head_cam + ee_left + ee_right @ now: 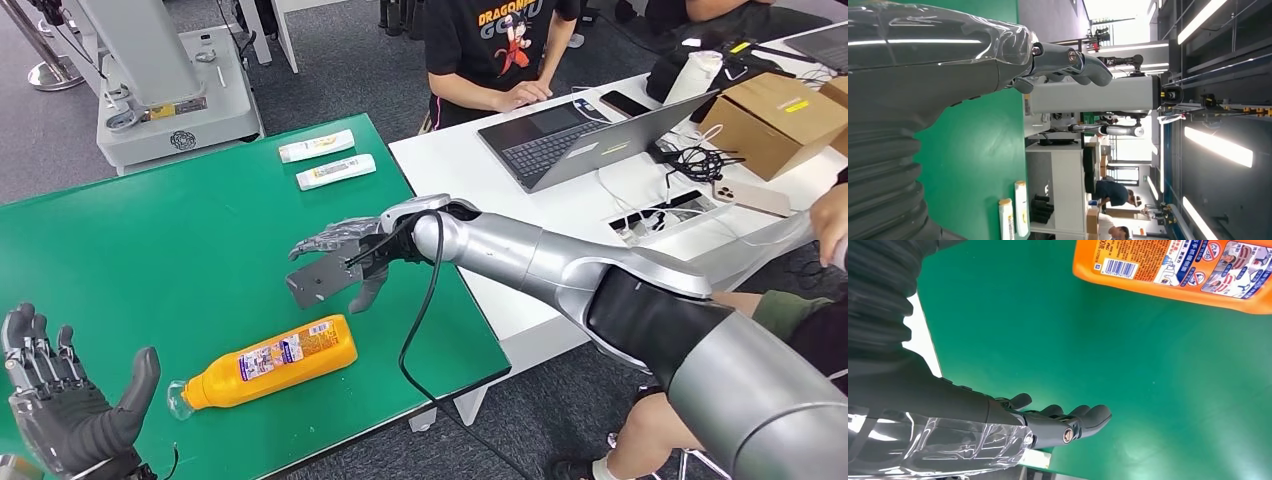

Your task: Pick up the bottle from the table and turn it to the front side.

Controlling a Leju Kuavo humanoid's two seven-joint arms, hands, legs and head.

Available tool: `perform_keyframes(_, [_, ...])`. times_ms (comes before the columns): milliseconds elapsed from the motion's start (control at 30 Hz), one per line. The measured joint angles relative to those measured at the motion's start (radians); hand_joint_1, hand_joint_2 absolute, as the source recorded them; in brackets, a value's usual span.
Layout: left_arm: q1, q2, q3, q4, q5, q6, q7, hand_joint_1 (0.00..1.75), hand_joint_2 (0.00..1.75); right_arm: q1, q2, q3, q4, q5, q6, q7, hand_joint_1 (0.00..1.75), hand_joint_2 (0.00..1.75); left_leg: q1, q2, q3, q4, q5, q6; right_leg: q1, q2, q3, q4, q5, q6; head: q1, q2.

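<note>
An orange bottle (pixel 270 361) is seen lying on its side on the green table (pixel 150 250), near the table's front edge, with its clear cap pointing toward the robot's left and its printed label, barcode included, turned upward. In the right wrist view the same bottle (pixel 1173 270) is shown flat on the green surface, touched by nothing.

The right hand (pixel 345 262) is held above the table just beyond the bottle, apart from it, with the fingers spread and nothing gripped; a black cable is seen hanging from its wrist. In the right wrist view the right hand's fingers (pixel 1083 417) are extended over bare green surface.

The left hand (pixel 65 405) is raised at the table's front left corner, palm open, fingers apart and nothing held, near the capped end of the bottle but not touching it.

Two white tubes (pixel 325 160) are laid side by side at the far edge of the green table. A white desk (pixel 480 200) is placed beside it, carrying an open laptop (pixel 580 135), cardboard boxes (pixel 775 120) and cables. A person in a black printed T-shirt (pixel 500 45) is seated behind the desk.
</note>
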Motion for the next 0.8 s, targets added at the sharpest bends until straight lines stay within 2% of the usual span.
perform_keyframes(233, [-0.004,0.001,0.0,0.001,0.005,0.0,0.0,0.0,1.75,0.0,0.001,0.005,0.005,-0.015,-0.001,-0.01,0.0,1.75,0.0,0.0,0.0,0.0,0.0,0.0,0.0,0.0,0.0,0.0,0.0,0.0,0.0,0.0])
perform_keyframes(500, [-0.034,-0.001,-0.002,0.032,0.029,-0.003,0.004,0.0,1.75,0.047,0.046,0.043,0.105,-0.011,-0.074,-0.11,0.0,1.75,0.0,0.0,0.0,0.0,0.0,0.0,0.0,0.0,0.0,0.0,0.0,0.0,0.0,0.0])
perform_keyframes(800, [-0.051,-0.004,-0.002,0.053,0.035,0.005,0.006,0.0,1.75,0.082,0.072,0.089,0.175,0.01,-0.084,-0.096,0.0,1.75,0.0,0.0,0.0,0.0,0.0,0.0,0.0,0.0,0.0,0.0,0.0,0.0,0.0,0.0])
